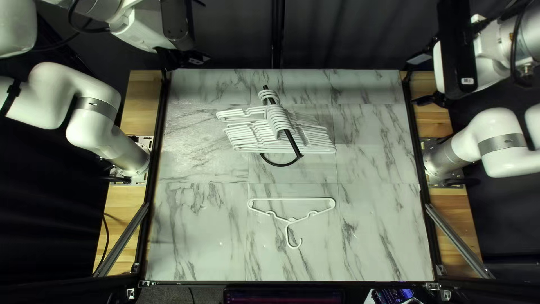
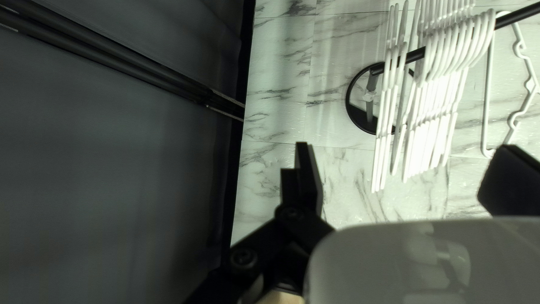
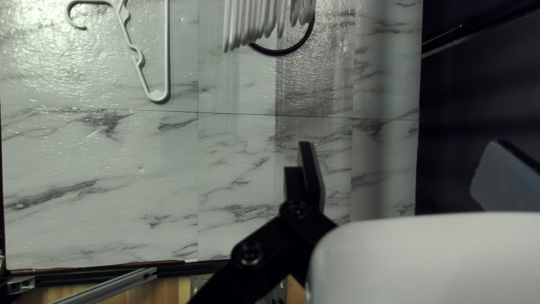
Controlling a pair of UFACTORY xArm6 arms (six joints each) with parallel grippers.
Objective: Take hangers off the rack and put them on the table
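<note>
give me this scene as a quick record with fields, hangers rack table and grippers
support: black metal rack, standing on the white marble-patterned tabletop
on rack: bunched white plastic hangers
off rack: single white plastic hanger, flat, hook toward the near edge
left gripper: open, holding nothing
right gripper: open, holding nothing
task status: begun, not finished

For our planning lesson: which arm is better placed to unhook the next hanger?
Probably left: its open gripper hangs nearer the racked hangers, while the right wrist view shows only their ends.
</note>
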